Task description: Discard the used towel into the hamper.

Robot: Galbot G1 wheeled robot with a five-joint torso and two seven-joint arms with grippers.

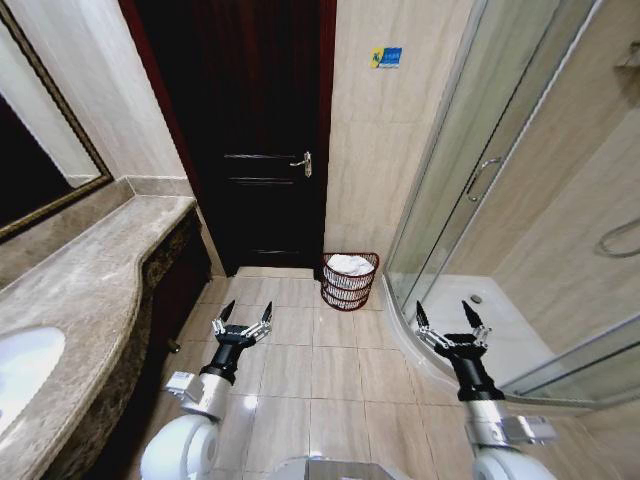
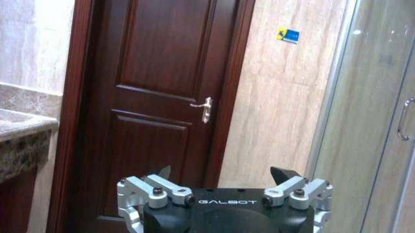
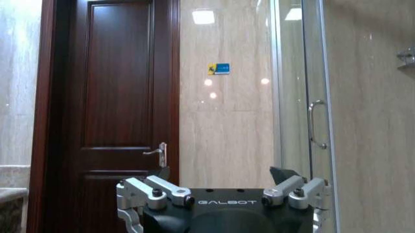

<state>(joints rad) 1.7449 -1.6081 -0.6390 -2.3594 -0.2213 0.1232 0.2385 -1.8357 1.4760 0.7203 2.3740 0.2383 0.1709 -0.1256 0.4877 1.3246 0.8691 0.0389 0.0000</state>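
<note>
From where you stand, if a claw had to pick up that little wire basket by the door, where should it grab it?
Probably the top rim of the hamper, coming down from above on the near side. It stands upright on the floor, its rim is open wire, and the white towel heaps in the middle, leaving the edge free.

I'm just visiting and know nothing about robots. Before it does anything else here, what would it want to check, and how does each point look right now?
1. Towel in the hamper: ok. White cloth lies in the top of the hamper.
2. Hamper upright on the floor beside the door: ok.
3. Left gripper free: ok, fingers spread, nothing between them.
4. Right gripper free: ok, open and holding nothing.
5. Both grippers apart from the hamper: ok, they hang over bare floor tiles short of it.
6. Whether any other towel is left on the counter: cannot tell, part of it is out of frame.
</note>
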